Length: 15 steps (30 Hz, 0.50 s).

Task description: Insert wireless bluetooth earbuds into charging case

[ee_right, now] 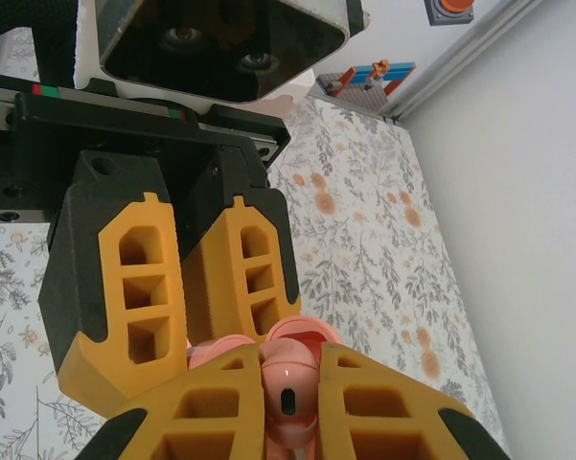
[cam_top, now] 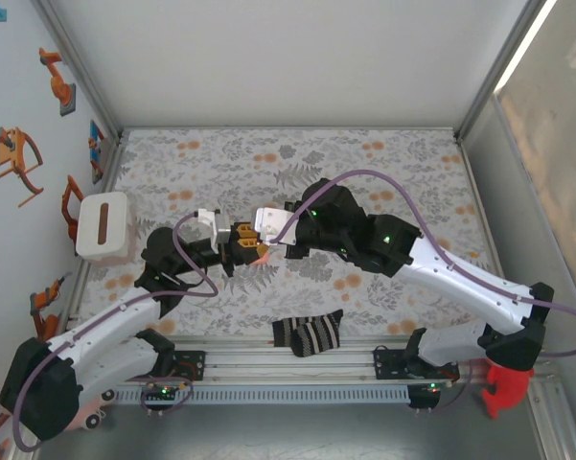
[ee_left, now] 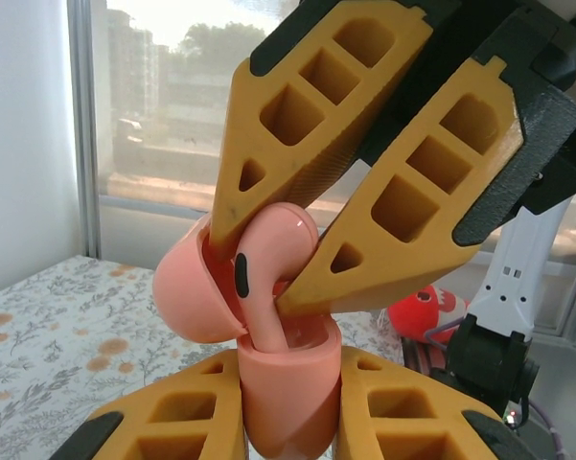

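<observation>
Insertion step, frame centre: right gripper [ee_left: 261, 273] clamped on earbud [ee_left: 273, 240], stem entering open charging case [ee_left: 187, 292]; left gripper [ee_left: 289, 383] clamped on that case. Next: press straight down, then release.

The cloth-covered table [cam_top: 220, 163] is lit evenly and brightly throughout; only soft, faint shadows are cast on it. In the left wrist view the window [ee_left: 163, 86] is overexposed and the background blurred. A glare strip is noted at the top view's upper right corner

Floral cloth [cam_top: 412, 172]: white box [cam_top: 103, 227], striped sock [cam_top: 309, 333]
</observation>
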Motion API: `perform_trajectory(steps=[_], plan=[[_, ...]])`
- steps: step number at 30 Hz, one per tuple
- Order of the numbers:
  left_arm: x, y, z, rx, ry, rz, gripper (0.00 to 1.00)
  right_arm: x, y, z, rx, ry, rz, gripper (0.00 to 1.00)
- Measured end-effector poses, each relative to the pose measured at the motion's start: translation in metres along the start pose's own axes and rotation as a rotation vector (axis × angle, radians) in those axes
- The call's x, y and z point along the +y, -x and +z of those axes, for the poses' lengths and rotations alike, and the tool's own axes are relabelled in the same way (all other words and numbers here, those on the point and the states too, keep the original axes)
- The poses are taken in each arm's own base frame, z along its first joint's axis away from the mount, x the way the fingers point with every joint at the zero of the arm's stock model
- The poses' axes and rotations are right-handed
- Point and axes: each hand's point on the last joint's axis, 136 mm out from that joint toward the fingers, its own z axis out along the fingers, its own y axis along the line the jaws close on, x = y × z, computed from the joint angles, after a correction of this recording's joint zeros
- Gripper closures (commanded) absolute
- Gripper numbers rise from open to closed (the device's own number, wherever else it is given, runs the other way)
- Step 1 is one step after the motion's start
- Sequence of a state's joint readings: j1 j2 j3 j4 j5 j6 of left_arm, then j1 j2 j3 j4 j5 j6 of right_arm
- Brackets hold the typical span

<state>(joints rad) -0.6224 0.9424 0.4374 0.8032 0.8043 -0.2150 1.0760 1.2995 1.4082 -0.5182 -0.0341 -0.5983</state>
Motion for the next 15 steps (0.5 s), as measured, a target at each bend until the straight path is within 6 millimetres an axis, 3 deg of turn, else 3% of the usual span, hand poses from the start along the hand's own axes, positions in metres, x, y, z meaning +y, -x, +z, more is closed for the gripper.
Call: perform_trajectory(steps=[6,15], plan=[[0.0,-0.0013,-0.0002,0.006,0.001,0.001,1.0,0.0019,-0.0006,-0.0005,0.003,0.01,0.014,0.8],[0.0002,-0.0011,-0.0002,0.005,0.002,0.005,1.0,0.0034,0.0007,-0.0027,-0.004,0.019,0.026,0.76]])
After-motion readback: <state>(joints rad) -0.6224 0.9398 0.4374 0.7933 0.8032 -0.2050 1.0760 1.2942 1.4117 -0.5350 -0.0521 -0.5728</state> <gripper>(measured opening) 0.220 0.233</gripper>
